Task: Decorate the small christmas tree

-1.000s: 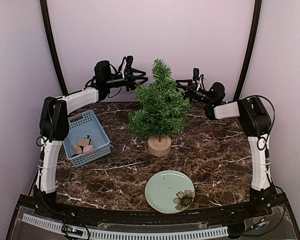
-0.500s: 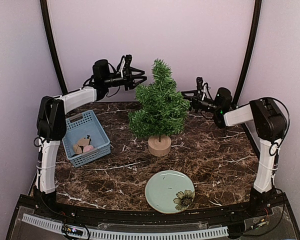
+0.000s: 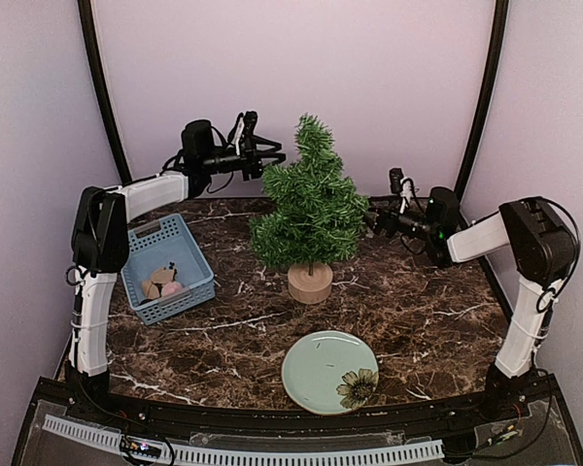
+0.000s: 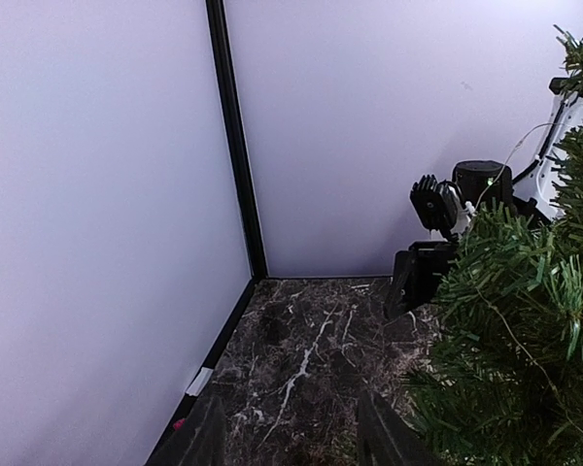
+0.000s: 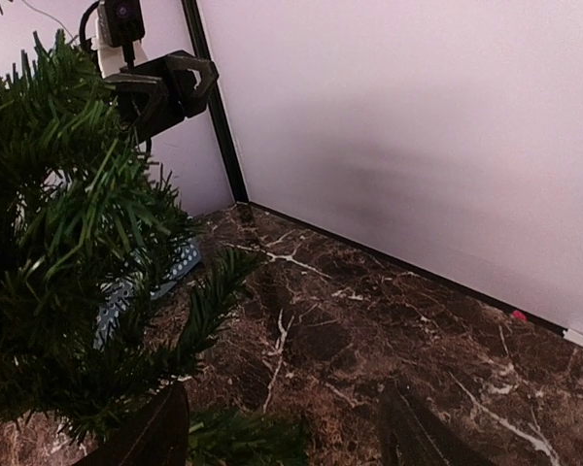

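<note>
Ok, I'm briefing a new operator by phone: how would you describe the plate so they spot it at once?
On the marble table, find the small christmas tree in the middle. Toward the near edge from its wooden stump lies the plate. It alone is round, flat and pale green, with a flower painted on its rim.

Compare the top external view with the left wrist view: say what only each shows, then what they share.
Only the top external: the blue basket, the green plate and the wooden stump. Only the left wrist: a small pink spot and a white tag at the wall's foot. Both: the small christmas tree, the right gripper and the marble table.
</note>
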### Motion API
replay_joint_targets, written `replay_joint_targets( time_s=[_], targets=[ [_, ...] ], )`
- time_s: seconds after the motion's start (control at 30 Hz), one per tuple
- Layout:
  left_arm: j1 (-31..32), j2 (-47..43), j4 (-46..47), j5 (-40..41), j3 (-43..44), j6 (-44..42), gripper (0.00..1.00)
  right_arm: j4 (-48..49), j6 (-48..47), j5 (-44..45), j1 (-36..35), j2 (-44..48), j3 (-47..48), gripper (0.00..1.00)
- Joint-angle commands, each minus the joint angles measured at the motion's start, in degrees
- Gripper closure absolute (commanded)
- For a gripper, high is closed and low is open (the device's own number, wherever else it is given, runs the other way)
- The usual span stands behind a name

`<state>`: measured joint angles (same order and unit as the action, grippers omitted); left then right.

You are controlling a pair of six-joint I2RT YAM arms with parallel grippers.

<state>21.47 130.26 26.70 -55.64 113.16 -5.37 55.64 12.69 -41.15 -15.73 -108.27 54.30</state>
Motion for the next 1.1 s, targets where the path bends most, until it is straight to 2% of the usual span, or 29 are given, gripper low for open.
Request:
replay_joint_targets(
  time_s=[0.0,0.27,0.4,0.57,0.77,0.97,1.07],
  targets=[
    [-0.1,-4.6,1.8,-0.5,-1.0,0.1,0.53,1.5,0.7,2.5,0.2,2.5,-4.1,0.30],
    [-0.1,-4.8,2.6,-0.8,-1.9,0.5,0.53,3.0,3.2,1.7,-0.5,3.2,-9.8,0.26],
    [-0.1,-5.0,2.7,-1.0,-2.4,0.5,0.53,0.5,2.2,1.2,-1.6,4.1,-11.9,0.25],
    [-0.1,-5.3,3.1,-1.2,-2.9,0.8,0.52,-4.7,-0.3,3.0,-4.0,4.7,-12.8,0.25],
    [-0.1,-5.8,4.2,-1.4,-4.0,1.5,0.52,-4.8,0.0,5.8,-5.8,5.1,-15.4,0.24],
    [-0.1,-6.4,4.4,-1.3,-4.8,1.4,0.52,-5.4,-0.6,7.6,-6.1,6.9,-18.8,0.15],
    [-0.1,-6.6,4.6,-1.3,-5.1,1.5,0.52,-6.2,-0.5,10.9,-6.2,7.8,-20.4,0.15]
  ],
)
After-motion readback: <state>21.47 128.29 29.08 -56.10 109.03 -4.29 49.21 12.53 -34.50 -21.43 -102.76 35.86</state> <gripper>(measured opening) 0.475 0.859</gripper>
